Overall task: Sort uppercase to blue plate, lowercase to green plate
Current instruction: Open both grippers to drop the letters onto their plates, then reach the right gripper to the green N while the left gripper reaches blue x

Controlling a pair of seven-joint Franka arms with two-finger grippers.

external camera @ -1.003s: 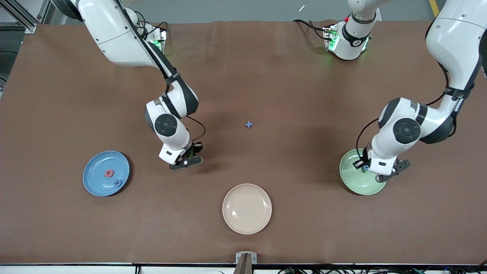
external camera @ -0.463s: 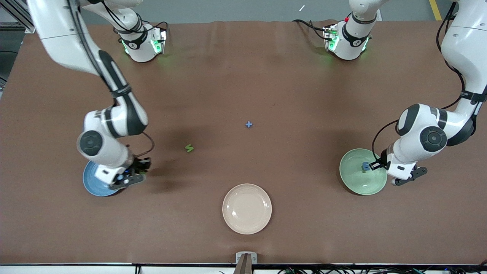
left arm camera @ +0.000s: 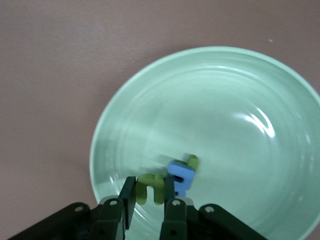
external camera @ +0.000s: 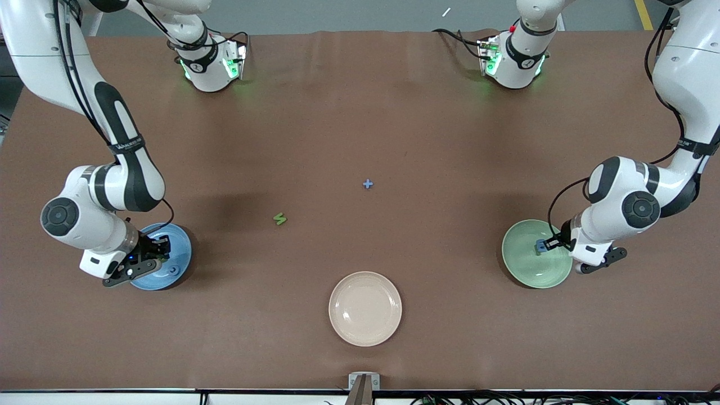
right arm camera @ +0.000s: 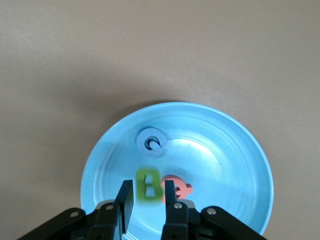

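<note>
The middle of the surface lies bare; only a green N and a blue x lie flat there, well apart. A cream plate stands nearer to the front camera. The right gripper hangs over the blue plate, and the left gripper over the green plate.

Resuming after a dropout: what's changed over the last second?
The right gripper carried the green B from mid-table to over the blue plate. The left gripper, holding the green u, shifted slightly over the green plate. Green N, blue x and cream plate stayed.
</note>
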